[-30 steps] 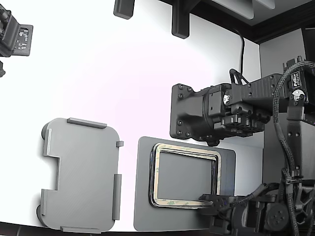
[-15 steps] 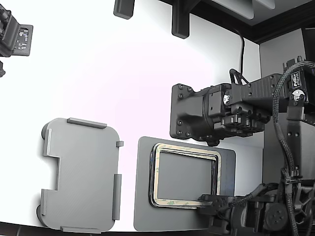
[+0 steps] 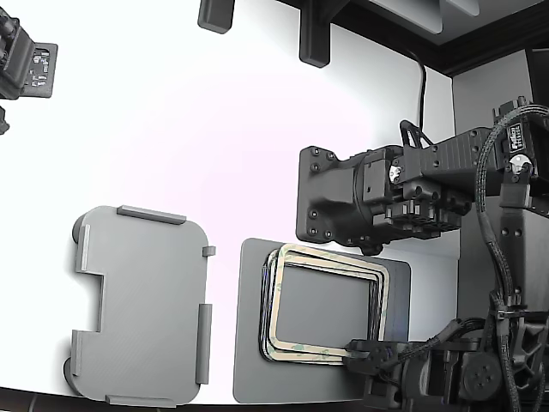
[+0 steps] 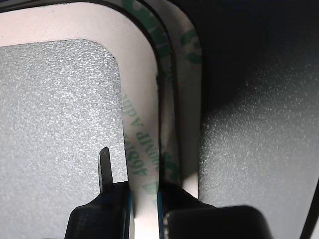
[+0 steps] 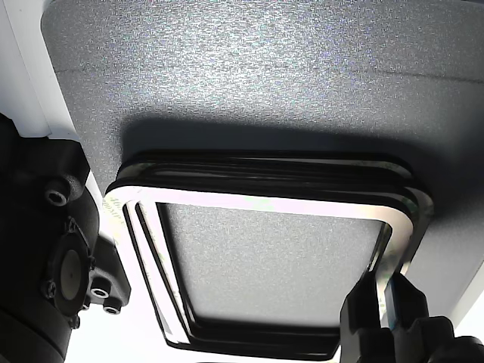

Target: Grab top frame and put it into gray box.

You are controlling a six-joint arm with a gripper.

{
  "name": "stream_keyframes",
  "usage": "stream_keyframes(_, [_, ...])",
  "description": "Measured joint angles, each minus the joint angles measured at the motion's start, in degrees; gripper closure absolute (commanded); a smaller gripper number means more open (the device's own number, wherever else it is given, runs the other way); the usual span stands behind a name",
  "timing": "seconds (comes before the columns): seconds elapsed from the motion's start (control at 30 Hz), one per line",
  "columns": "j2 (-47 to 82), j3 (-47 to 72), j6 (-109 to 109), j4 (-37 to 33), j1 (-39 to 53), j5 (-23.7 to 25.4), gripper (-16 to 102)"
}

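Currently I am viewing a white table (image 3: 214, 129) that is carrying everything in the scene. A second arm (image 3: 377, 199), black and bulky, is reaching in from the exterior view's right and hanging above the table just behind the work area; I cannot tell its gripper's state.

Next in size, the gray box (image 3: 141, 305) is lying flat toward the exterior view's left, with raised tabs along its edges and a stepped notch on its left side. It is holding nothing. Beside it, toward the exterior view's right and apart from it, a darker grey mat (image 3: 249, 360) is lying flat on the table.

A stack of frames (image 3: 268, 339) is sitting on the mat. The top frame (image 3: 326, 260) is lying askew on this stack, offset from the frames beneath it so that their edges are showing along its left side in the exterior view. Its pale rim is carrying green printed lettering, readable in the wrist view (image 4: 142, 124), and its open middle is showing the textured mat (image 4: 60, 109) below.

The gripper (image 4: 144, 199) is working at the stack's near right corner in the exterior view (image 3: 364, 350). Its two dark fingers (image 5: 361, 302) are pinching the rim of the top frame (image 5: 265, 203), one finger inside the opening and one outside. The jaws are pressed onto the rim from both sides.
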Motion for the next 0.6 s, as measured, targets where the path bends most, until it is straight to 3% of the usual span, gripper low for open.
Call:
stream_keyframes(0.3, [0.2, -7.2, -0.6, 6.6, 0.0, 2.4, 96])
stream_keyframes(0.6, [1.3, -18.3, 17.1, 11.5, -3.3, 13.2, 97])
